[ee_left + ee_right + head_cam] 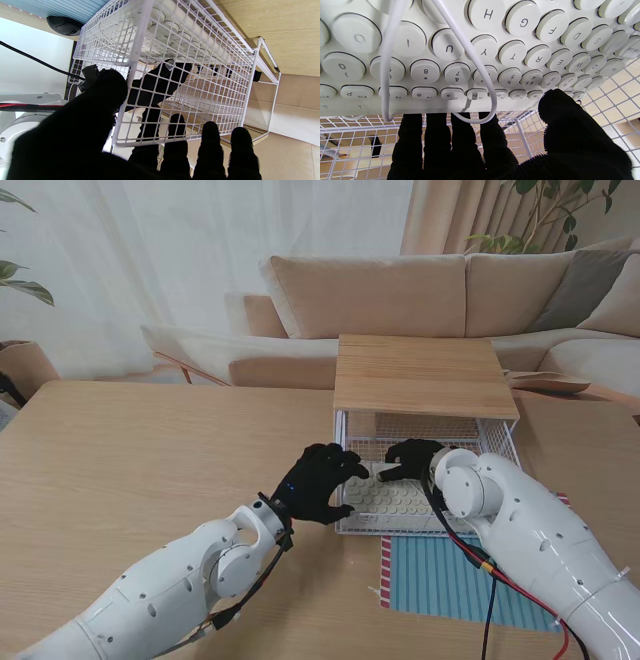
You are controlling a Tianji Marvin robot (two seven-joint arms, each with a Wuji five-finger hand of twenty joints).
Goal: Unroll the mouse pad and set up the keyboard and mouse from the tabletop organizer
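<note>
Stand view: striped mouse pad [470, 580] is already laid flat nearest. Beyond it, keyboard [395, 495] sits in the wire drawer [345, 525], right hand [412, 458] hooked over its far edge, left hand [318, 482] spread, steadying the drawer's side. Cable [470, 52] should be kept clear, tbh.

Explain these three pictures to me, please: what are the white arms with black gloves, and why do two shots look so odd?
It is a two-armed robot with five-fingered hands in black gloves. The wide picture comes from a camera above its shoulders; the other two sit on its wrists and appear upside down. On the wooden table stands a wire organizer with a wooden top, holding a white keyboard. The right hand is at the keyboard's far edge, under its loose white cable. The left hand is at the basket's left wall, fingers spread; whether it grips is unclear. A striped mouse pad lies flat nearer to me, with a black mouse on it.
</note>
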